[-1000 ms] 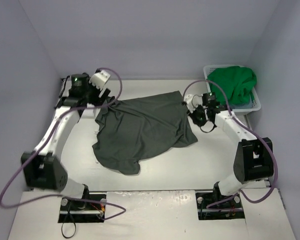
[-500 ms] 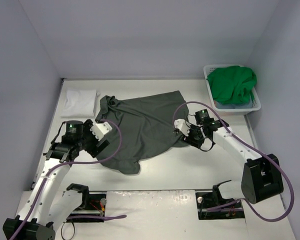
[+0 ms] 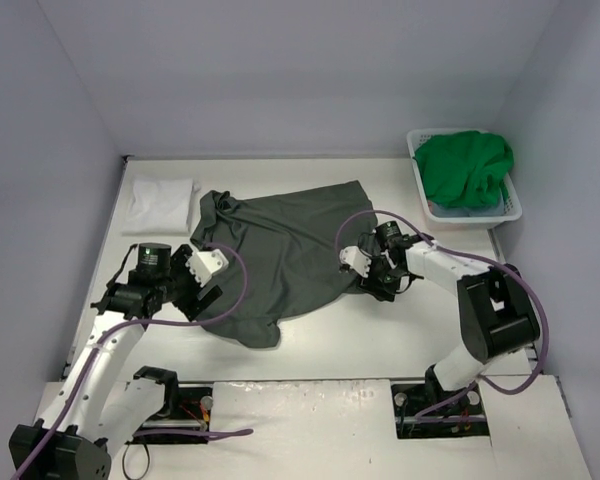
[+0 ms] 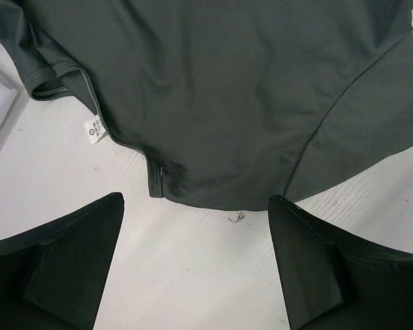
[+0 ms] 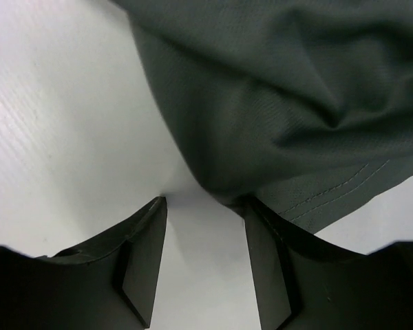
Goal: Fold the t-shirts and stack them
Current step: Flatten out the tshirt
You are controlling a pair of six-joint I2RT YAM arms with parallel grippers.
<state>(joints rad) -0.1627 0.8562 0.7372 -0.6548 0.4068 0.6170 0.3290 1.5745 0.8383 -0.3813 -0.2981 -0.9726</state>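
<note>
Table (image 3: 380,335) bears the dark grey shirt (image 3: 280,250). Left gripper (image 4: 196,203), since moved to its near-left hem, gapes empty. Right gripper (image 5: 205,203) stands half-open, empty.

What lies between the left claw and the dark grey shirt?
Only bare table with one small dark speck; the left wrist view shows the left claw short of the dark grey shirt.

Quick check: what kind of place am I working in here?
Probably a lab test cell, not a home: plain pale walls box in a white table, and a laundry basket sits in its far corner.
</note>
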